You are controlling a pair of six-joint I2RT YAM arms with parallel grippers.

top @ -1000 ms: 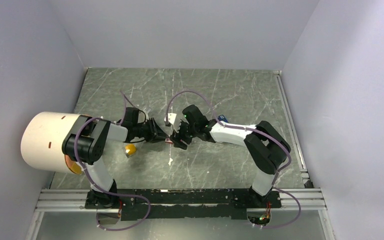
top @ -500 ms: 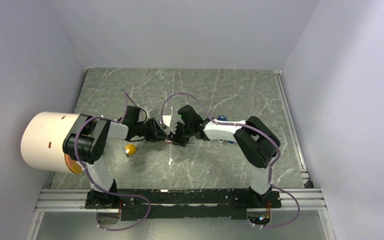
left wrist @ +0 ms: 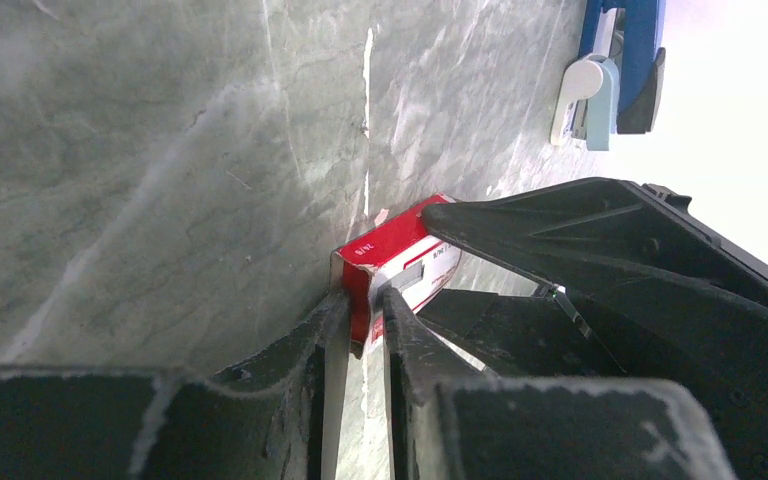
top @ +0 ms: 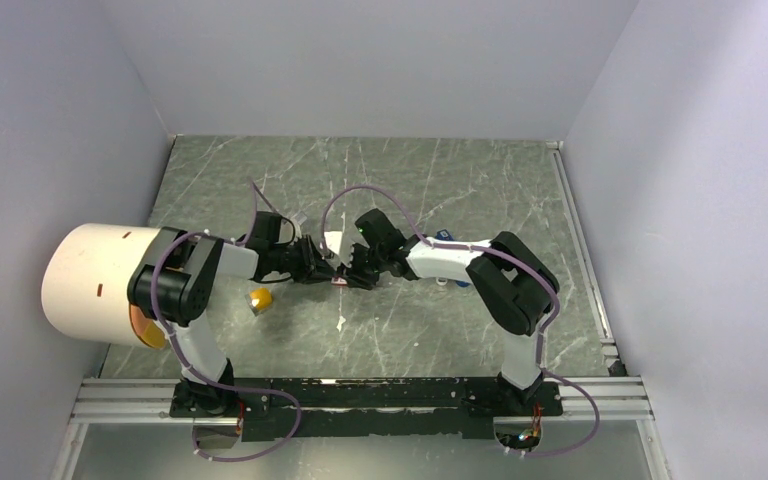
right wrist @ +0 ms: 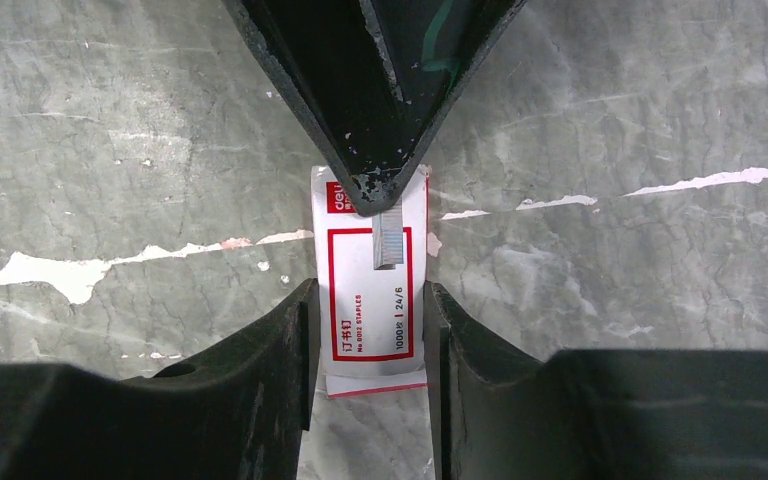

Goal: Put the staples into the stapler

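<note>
Top external: veined grey-green marble tabletop (top: pixel 460 175), pale walls (top: pixel 360 60), stapler (top: pixel 445 237) mid-table.

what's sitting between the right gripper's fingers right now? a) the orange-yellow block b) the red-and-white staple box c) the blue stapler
b, the right wrist view shows the red-and-white staple box lying between the fingers of the right gripper, its long sides against them, while the left gripper pinches one end of it.
</note>
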